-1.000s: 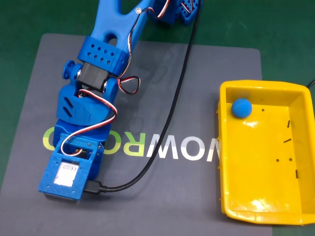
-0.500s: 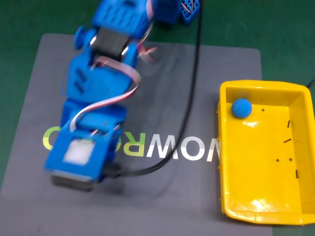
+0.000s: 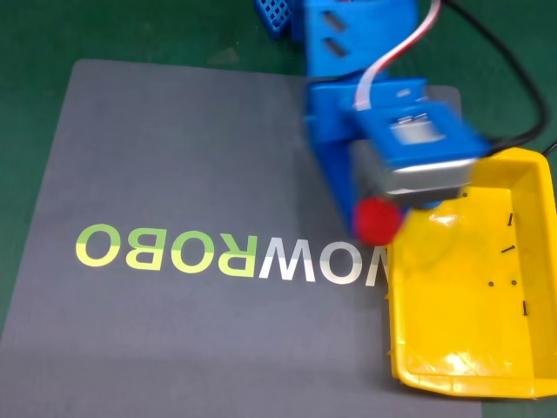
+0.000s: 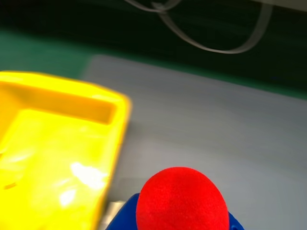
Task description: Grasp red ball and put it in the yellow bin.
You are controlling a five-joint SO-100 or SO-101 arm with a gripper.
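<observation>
From where the fixed camera looks down, the blue arm point(image 3: 365, 104) reaches in from the top and hangs, motion-blurred, over the upper left corner of the yellow bin point(image 3: 470, 383). The red ball point(image 3: 376, 219) sits at the lower tip of the arm, held up off the surface at the bin's left wall, half over the grey mat point(image 3: 174, 157) and half over the rim. The end effector point(image 3: 379, 212) is closed on the red ball, though its fingers are mostly hidden under the arm's body. In the wrist view the red ball point(image 4: 181, 200) fills the bottom centre, cradled by blue plastic on both sides, with the yellow bin point(image 4: 62, 96) off to the left and the mat stretching away behind it. The mat carries white and green lettering point(image 3: 231, 254) and lies on a green counter point(image 3: 130, 30). Small dark specks dot the bin's floor.
</observation>
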